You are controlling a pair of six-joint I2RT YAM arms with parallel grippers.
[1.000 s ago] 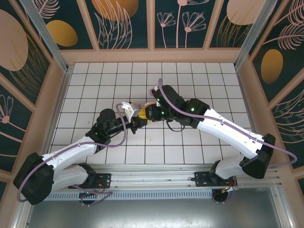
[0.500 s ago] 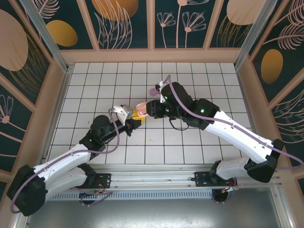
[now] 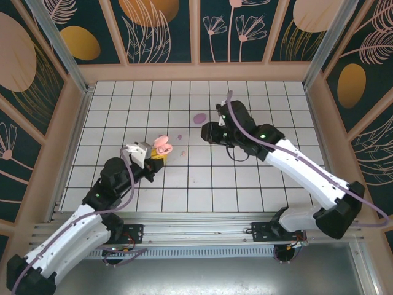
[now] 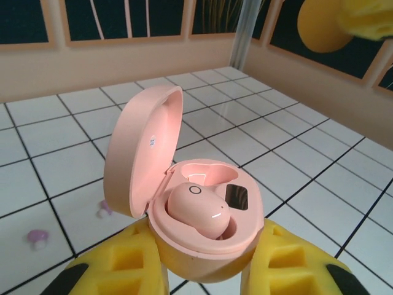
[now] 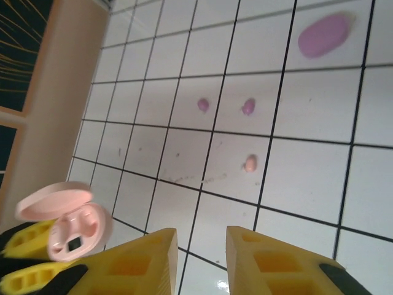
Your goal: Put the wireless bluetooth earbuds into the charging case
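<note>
Charging case (image 4: pixel 147 160) smooth pink plastic, satin sheen; floor tiles (image 4: pixel 288 166) glossy white; left jaws perhaps matt yellow plastic.

The top camera looks down from above the near edge. The left wrist camera faces far-right, very close to the open pink oval case (image 4: pixel 202 227); the right wrist camera, looking left, shares it.

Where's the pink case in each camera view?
Top external: case left of centre.
Left wrist: case at centre, lid open.
Right wrist: case in the bottom-left corner.
Shared landmark: the yellow fingers gripping it.
</note>
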